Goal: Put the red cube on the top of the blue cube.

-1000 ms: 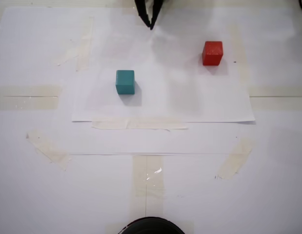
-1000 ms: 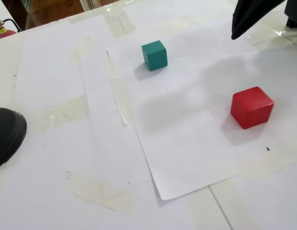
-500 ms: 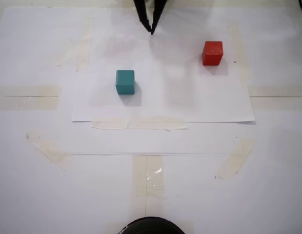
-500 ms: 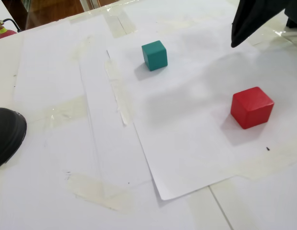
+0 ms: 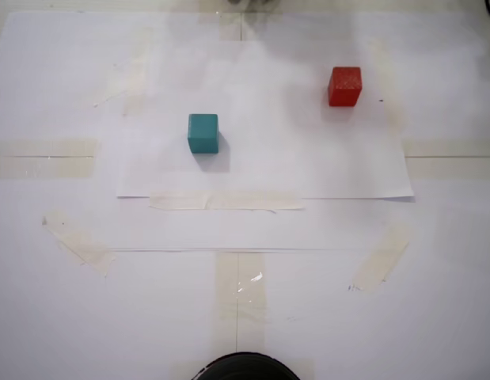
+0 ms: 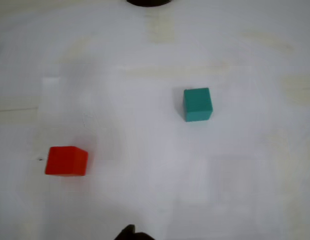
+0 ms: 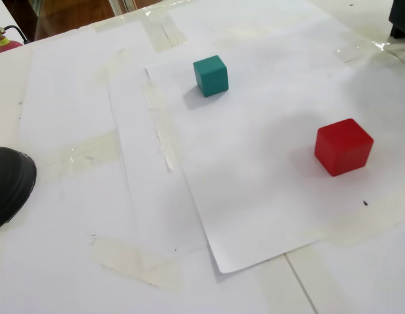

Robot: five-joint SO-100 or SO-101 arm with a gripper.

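Gone from both fixed views is the dark gripper that hung at their top edges half a second ago; only a small dark tip of the gripper (image 6: 130, 233) shows at the bottom edge of the wrist view, and whether its jaws are spread or pressed together cannot be told.

Neither cube has shifted. The red cube (image 5: 344, 85) sits on the top sheet of white paper (image 5: 260, 170), toward the right of the fixed view from above, and the blue cube (image 5: 203, 132) sits on the same sheet, well apart from it, lower and to the left. In the angled fixed view the red cube (image 7: 343, 146) is nearer the camera at right and the blue cube (image 7: 211, 75) farther back. The wrist view shows the red cube (image 6: 66, 160) at lower left and the blue cube (image 6: 197, 104) right of centre. Both rest flat on the paper, touching nothing else.

Strips of pale tape (image 5: 226, 202) hold the sheets down. A black rounded object (image 7: 9, 184) sits at the left edge of the angled view.
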